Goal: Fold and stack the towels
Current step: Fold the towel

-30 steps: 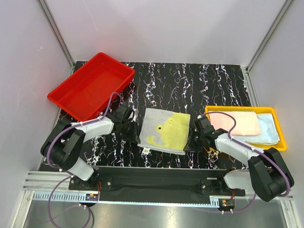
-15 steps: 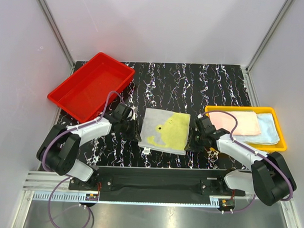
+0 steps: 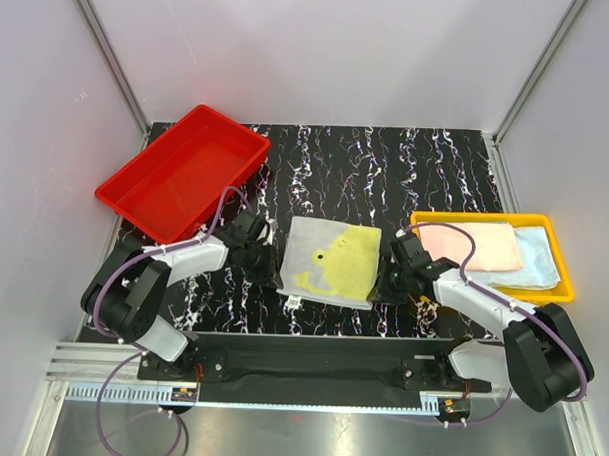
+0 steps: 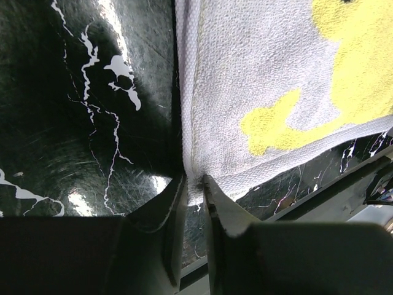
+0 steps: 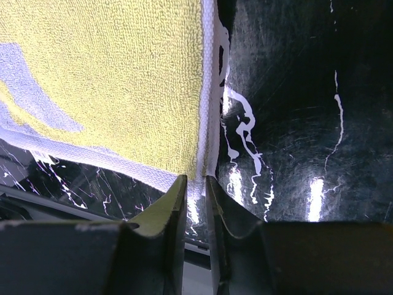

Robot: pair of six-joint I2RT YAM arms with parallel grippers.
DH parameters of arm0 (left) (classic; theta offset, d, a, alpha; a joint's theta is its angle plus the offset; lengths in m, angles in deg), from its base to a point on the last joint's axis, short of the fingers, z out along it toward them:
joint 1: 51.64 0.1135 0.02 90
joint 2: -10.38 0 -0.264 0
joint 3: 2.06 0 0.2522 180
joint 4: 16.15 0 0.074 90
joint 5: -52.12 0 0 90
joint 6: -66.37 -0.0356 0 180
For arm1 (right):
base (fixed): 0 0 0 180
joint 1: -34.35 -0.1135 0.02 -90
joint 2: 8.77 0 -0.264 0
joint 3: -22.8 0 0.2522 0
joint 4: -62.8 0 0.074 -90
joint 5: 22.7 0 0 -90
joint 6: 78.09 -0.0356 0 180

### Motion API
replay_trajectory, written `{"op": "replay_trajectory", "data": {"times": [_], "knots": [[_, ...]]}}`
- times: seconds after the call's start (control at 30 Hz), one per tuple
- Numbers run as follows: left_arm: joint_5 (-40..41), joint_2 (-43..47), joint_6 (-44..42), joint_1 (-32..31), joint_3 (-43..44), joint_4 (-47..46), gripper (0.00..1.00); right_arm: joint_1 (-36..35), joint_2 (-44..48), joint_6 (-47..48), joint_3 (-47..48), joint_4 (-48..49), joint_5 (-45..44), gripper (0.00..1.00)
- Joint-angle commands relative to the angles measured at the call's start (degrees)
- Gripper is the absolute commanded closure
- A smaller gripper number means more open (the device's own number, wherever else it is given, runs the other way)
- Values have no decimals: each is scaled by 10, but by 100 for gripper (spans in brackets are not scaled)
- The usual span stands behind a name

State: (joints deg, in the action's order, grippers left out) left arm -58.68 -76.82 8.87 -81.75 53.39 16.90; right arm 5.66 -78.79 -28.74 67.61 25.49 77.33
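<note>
The yellow-and-white towel lies flat at centre frame on the worktop, its lower-left corner between the narrow jaws of the left claw and its lower-right corner likewise in the right claw, though I cannot tell whether either truly pinches.

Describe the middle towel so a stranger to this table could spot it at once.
On the black marbled table, look between the red tray and the yellow tray. The towel lies flat there; unlike the plain pink towel and blue towel in the yellow tray, it's whitish with a yellow duck-like shape.
</note>
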Motion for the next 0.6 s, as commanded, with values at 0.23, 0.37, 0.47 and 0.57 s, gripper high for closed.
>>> {"op": "replay_trajectory", "data": {"times": [0.23,0.37,0.47,0.57], "knots": [[-16,-2,7,-4,0,-34,100,-8,-12,-18,-6,32,-8,75],[-18,-1,8,-7,-1,-34,100,-11,-14,-15,-2,36,-8,83],[-17,0,6,-7,6,-26,100,-12,-12,-10,6,21,-16,96],[-10,4,5,-8,20,-8,100,-13,-4,-5,18,-3,-24,100]]}}
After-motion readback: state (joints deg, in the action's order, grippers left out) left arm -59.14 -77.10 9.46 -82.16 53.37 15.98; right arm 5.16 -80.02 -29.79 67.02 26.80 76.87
